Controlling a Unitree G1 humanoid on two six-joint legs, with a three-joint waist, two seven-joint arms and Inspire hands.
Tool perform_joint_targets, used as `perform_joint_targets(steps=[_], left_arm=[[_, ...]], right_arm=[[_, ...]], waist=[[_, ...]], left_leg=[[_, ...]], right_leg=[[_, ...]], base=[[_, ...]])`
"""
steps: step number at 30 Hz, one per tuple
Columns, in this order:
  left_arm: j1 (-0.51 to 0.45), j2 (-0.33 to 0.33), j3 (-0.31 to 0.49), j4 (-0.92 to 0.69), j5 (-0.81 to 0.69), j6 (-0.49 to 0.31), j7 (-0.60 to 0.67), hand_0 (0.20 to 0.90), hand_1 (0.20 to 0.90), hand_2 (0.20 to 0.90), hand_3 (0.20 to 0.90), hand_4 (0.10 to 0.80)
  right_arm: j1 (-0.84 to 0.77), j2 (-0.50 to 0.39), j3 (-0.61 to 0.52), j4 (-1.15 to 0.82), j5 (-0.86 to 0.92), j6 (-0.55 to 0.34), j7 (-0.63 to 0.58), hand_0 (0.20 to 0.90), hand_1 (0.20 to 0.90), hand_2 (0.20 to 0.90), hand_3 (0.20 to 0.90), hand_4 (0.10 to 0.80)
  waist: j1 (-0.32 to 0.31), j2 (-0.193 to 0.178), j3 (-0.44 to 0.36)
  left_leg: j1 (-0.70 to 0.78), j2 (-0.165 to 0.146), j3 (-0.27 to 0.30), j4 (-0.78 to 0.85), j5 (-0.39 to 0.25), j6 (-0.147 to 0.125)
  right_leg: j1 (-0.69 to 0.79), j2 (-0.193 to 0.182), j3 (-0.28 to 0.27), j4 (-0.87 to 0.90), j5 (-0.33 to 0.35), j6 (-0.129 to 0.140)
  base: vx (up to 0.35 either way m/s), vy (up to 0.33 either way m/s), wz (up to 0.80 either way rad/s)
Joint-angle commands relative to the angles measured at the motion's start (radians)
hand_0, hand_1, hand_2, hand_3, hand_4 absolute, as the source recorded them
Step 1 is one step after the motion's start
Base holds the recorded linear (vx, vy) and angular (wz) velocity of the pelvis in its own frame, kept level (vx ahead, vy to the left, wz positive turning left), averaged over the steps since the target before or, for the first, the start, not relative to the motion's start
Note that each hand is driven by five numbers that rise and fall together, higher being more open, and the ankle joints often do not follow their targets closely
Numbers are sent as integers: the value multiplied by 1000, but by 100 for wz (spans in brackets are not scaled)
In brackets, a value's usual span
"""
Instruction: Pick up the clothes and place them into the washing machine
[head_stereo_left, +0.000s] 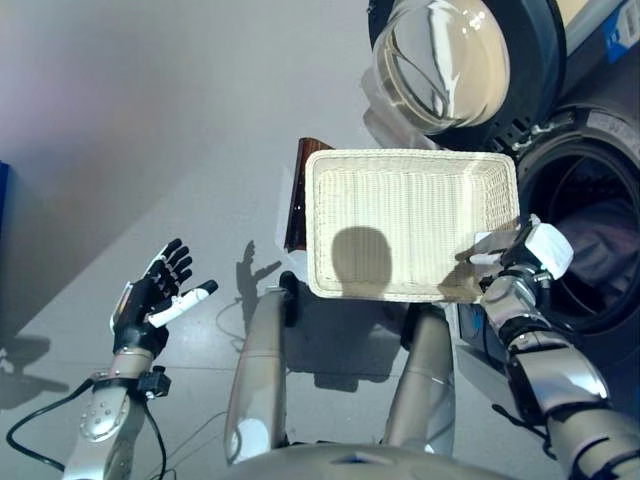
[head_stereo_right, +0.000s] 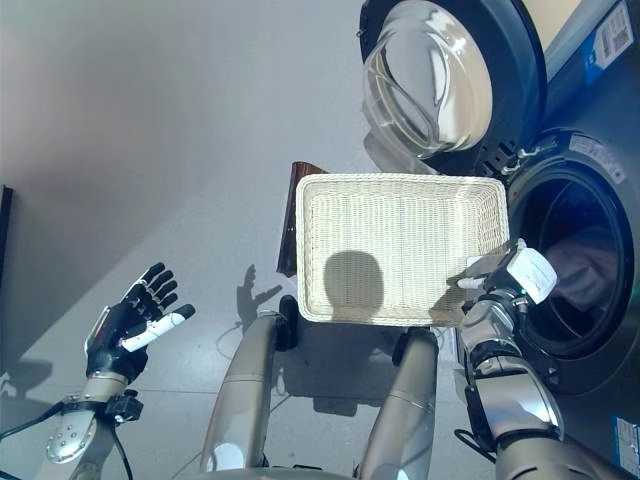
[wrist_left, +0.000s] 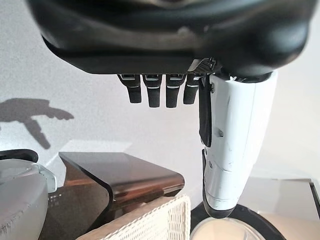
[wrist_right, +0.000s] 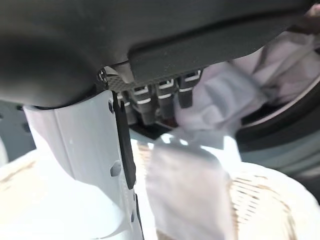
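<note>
Washing machine (head_stereo_right: 585, 250) labels: blue and white stickers, print too small to read
Other text: none legible

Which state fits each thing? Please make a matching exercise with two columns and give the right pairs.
Things:
1. wicker basket
2. washing machine door
3. left robot hand
4. clothes

States:
A. swung open
B. lying in the drum
C. empty
D. fingers spread, holding nothing

Pairs: 1-C, 2-A, 3-D, 4-B
</note>
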Motion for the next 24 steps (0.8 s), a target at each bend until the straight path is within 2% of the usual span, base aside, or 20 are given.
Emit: perform_joint_targets(steps=[1,4,5,6,7,8,9,10,12,16,17,18,19,22,23,24], left_arm=[[22,23,81,-81,2,-63,2,900,900,900,900,800],[39,46,94,-131,3,-68,-9,900,900,900,900,800],[43,50,96,-141,2,-70,-10,900,900,900,900,800],[45,50,99,-148,1,-71,-10,900,900,900,900,800],[47,51,100,-152,-4,-72,-9,900,900,900,900,800],[48,55,101,-158,-5,-72,-8,900,900,900,900,800],[40,51,81,-162,-8,-67,-14,900,900,900,900,800],[48,56,75,-163,-13,-68,-11,900,900,900,900,800],[58,62,81,-172,-25,-69,-20,900,900,900,900,800],[53,56,95,-158,-12,-71,7,900,900,900,900,800],[51,51,102,-151,-7,-69,16,900,900,900,900,800],[51,45,108,-146,-3,-67,25,900,900,900,900,800],[50,42,112,-142,1,-66,31,900,900,900,900,800],[52,34,125,-143,0,-66,39,900,900,900,900,800],[51,36,128,-146,0,-66,41,900,900,900,900,800],[53,37,134,-150,0,-65,44,900,900,900,900,800]], right_arm=[[-9,-82,6,44,-33,10,-38,900,900,900,900,800],[-33,-83,13,91,-25,18,-21,900,900,900,900,800],[-38,-82,14,102,-22,20,-21,900,900,900,900,800],[-41,-85,15,108,-23,22,-19,900,900,900,900,800],[-46,-92,16,116,-23,24,-18,900,900,900,900,800],[-46,-96,14,122,-21,25,-16,900,900,900,900,800],[-46,-69,16,164,-13,32,-19,900,900,900,900,800],[-59,-80,4,193,7,43,-4,900,900,900,900,800],[-83,-113,14,177,8,34,3,900,900,900,900,800],[-59,-114,4,121,7,23,-28,900,900,900,900,800],[-50,-107,5,102,2,23,-31,768,768,768,768,706],[-42,-101,3,86,-1,23,-34,719,719,719,719,671],[-38,-98,2,77,-5,23,-36,532,532,532,532,537],[-29,-98,-1,61,-9,29,-38,378,378,378,378,427],[-31,-104,-1,61,-9,30,-36,359,359,359,359,414],[-32,-108,-3,57,-7,31,-34,266,266,266,266,347]], waist=[[7,23,-39],[16,37,-32],[20,38,-34],[21,42,-29],[22,43,-26],[23,44,-28],[33,54,-28],[39,59,-28],[41,60,-24],[26,49,-20],[22,46,-20],[19,44,-21],[17,43,-22],[14,43,-25],[14,43,-25],[12,44,-25]], left_leg=[[-20,31,-23,-94,55,-35],[-30,30,-22,-87,55,-36],[-23,30,-23,-75,23,-41],[-33,30,-20,-85,55,-36],[-35,30,-20,-81,55,-37],[-27,32,-22,-64,19,-43],[-29,31,-23,-63,19,-42],[-33,29,-28,-59,18,-42],[-44,29,-27,-53,19,-41],[-51,30,-24,-55,22,-43],[-51,29,-24,-58,23,-43],[-51,28,-25,-63,25,-43],[-54,29,-25,-63,27,-44],[-70,28,-28,-56,28,-46],[-75,27,-31,-53,28,-46],[-80,26,-32,-51,27,-46]], right_leg=[[-43,-7,12,-52,67,-20],[-58,-8,17,-42,64,-20],[-52,-10,17,-26,31,-16],[-64,-7,18,-36,62,-21],[-66,-6,19,-35,63,-22],[-59,-9,19,-16,27,-17],[-59,-11,19,-14,25,-16],[-61,-11,20,-9,23,-15],[-75,-7,24,2,21,-16],[-93,-4,28,7,26,-19],[-93,-3,29,5,26,-20],[-95,-3,30,4,26,-21],[-98,-2,31,5,26,-21],[-112,-1,32,17,21,-23],[-118,0,33,23,18,-23],[-122,0,33,27,16,-24]], base=[[0,0,0],[8,-5,0],[-41,-6,-3],[0,0,0],[0,0,0],[87,-40,2],[95,-33,1],[0,0,0],[-9,-7,2],[-4,0,1],[0,0,0],[0,0,0],[0,0,0],[-9,-35,0],[-20,-32,2],[-28,-24,5]])
